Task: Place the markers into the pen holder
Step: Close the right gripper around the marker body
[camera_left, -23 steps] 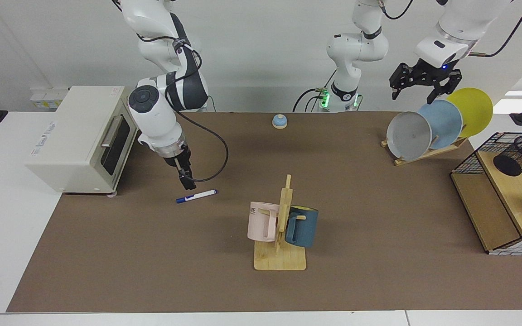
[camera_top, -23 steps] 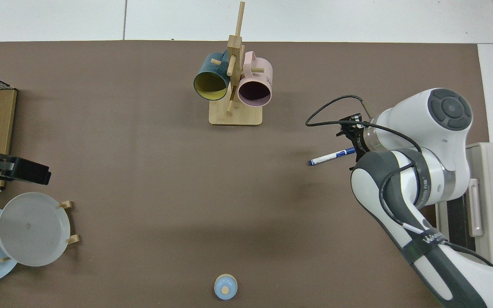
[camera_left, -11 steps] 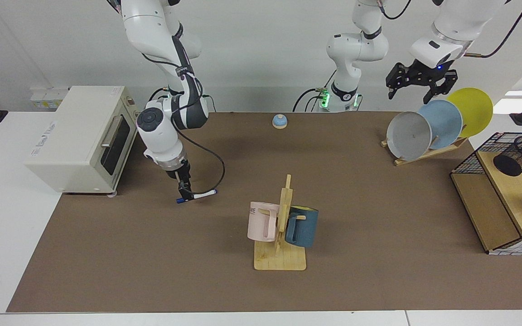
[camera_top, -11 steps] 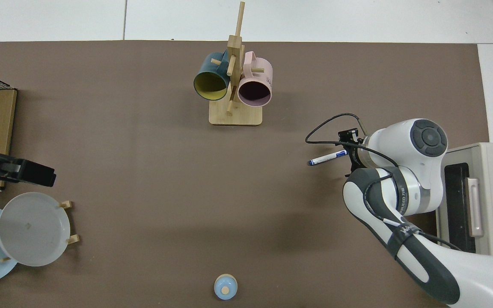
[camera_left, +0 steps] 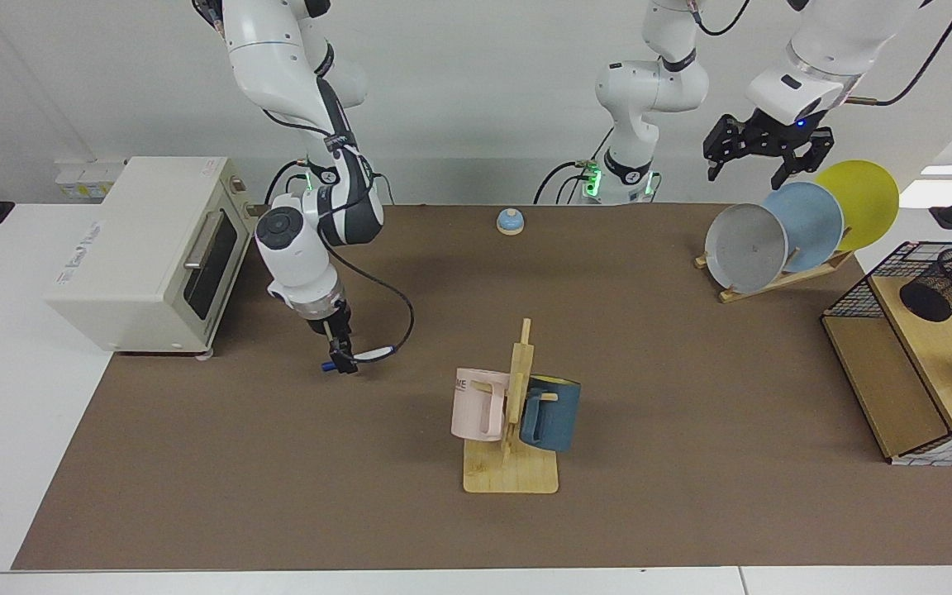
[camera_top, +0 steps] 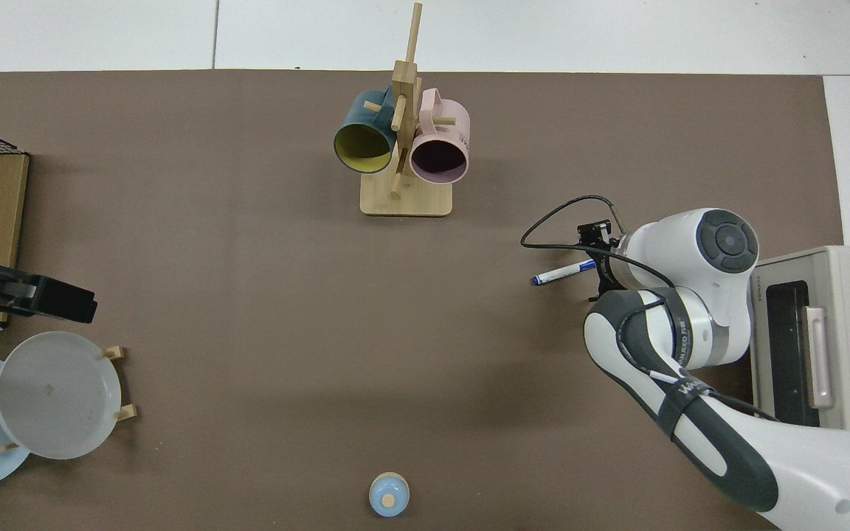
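1. Marker (camera_left: 364,354), slim and white with a blue cap, lies flat on the brown worktop (camera_left: 278,479), in front of the toaster oven (camera_left: 145,248) and well apart from the mug tree (camera_left: 513,413).
2. Note the right tool (camera_left: 339,361): it stands at the marker's capped end, pointing down, its tips level with the barrel. Whether the fingers have closed on the barrel or only straddle it, you cannot tell from either view; in the top view the wrist hides that end of the marker (camera_top: 564,272).
3. Locate the pen holder (camera_left: 949,283), a black mesh cup on the upper step of the wooden shelf (camera_left: 881,372) at the far side of the worktop, well apart from the marker.
4. Observe the left tool (camera_left: 757,161): it hangs with fingers spread, holding nothing, above the plate rack (camera_left: 782,277); that arm waits.
5. Read the step in hand as the pickup; nothing is in the cup yet, so the task is at its start.
6. Expect the next move to call for a firm pinch across the barrel, a straight lift, then a long carry across the worktop. The cup may lie beyond the right arm's reach, so a handover to the left tool seems likely.
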Motion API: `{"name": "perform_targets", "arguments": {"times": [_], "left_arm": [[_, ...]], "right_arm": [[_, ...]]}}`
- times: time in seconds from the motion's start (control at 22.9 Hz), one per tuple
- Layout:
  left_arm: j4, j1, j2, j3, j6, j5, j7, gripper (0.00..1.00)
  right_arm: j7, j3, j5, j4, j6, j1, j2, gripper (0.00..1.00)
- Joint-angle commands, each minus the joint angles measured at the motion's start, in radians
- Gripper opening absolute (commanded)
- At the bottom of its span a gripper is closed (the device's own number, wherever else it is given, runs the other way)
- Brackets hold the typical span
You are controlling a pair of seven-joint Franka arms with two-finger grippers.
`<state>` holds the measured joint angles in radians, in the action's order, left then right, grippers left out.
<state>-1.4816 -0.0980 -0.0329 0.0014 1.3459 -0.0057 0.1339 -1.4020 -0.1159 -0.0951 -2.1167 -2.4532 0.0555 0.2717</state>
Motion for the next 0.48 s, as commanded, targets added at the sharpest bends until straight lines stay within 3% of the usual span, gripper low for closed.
{"name": "perform_targets", "arguments": {"times": [0.0, 0.26, 0.44], "left_arm": [[-0.019, -0.002, -0.021, 0.003, -0.007, -0.01, 0.004, 1.0], [-0.02, -0.002, -0.024, 0.002, -0.007, -0.01, 0.001, 1.0], [-0.025, -0.003, -0.025, 0.002, -0.007, -0.01, 0.001, 1.0]], "right_arm": [[0.034, -0.007, -0.009, 0.004, -0.027, -0.011, 0.02, 0.98], [0.05, -0.007, 0.001, 0.017, -0.027, -0.019, 0.034, 0.8], [0.067, -0.007, 0.001, 0.026, -0.027, -0.026, 0.038, 0.51]]}}
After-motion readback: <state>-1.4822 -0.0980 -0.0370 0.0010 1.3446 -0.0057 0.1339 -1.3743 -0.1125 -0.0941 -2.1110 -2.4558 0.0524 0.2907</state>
